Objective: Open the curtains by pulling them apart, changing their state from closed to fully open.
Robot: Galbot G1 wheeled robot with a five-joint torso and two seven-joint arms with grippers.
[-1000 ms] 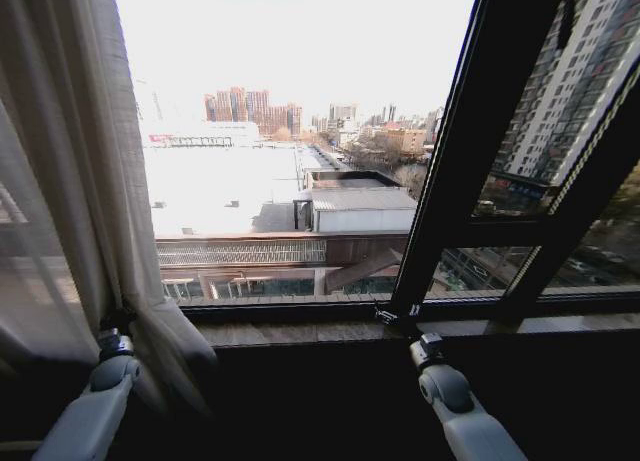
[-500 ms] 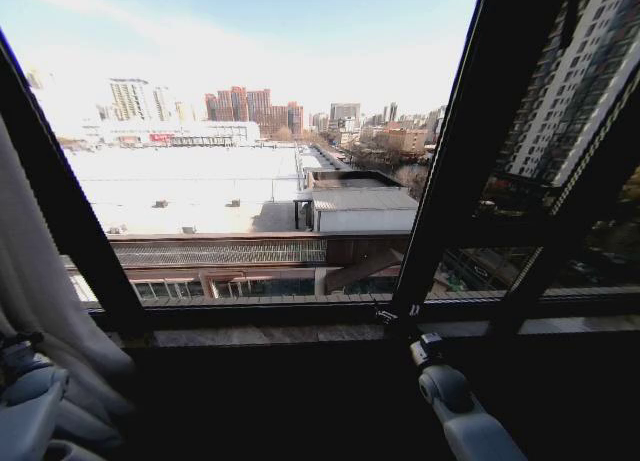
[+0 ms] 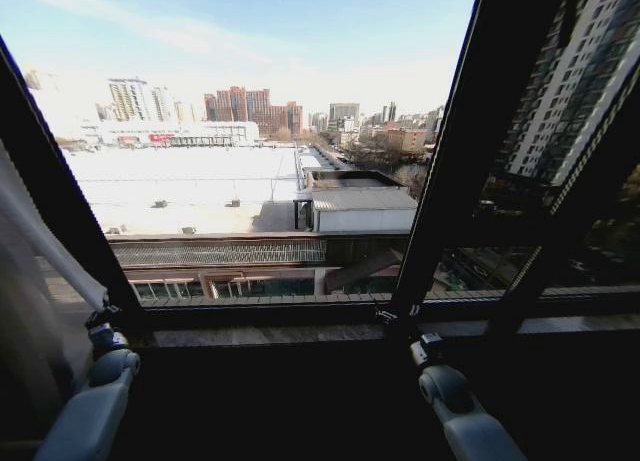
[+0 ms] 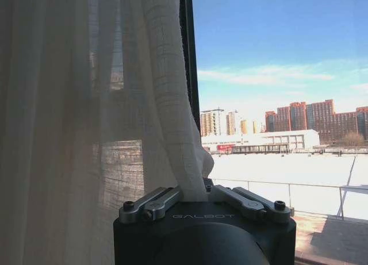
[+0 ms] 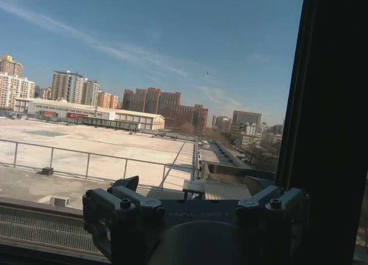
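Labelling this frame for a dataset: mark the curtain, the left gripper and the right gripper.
curtain (image 4: pixel 86 104), left wrist view, on the pleated sheer fabric.
left gripper (image 4: pixel 198 193), left wrist view, between the fingertips, shut on a curtain fold.
right gripper (image 3: pixel 398 319), head view, at its fingertips by the sill.

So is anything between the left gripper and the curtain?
No. The left gripper is shut on a fold of the curtain, at the window's left edge, with nothing visible between them.

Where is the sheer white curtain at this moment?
In the head view the sheer white curtain hangs bunched at the far left, beside the dark window frame bar, with the left gripper shut on its edge.
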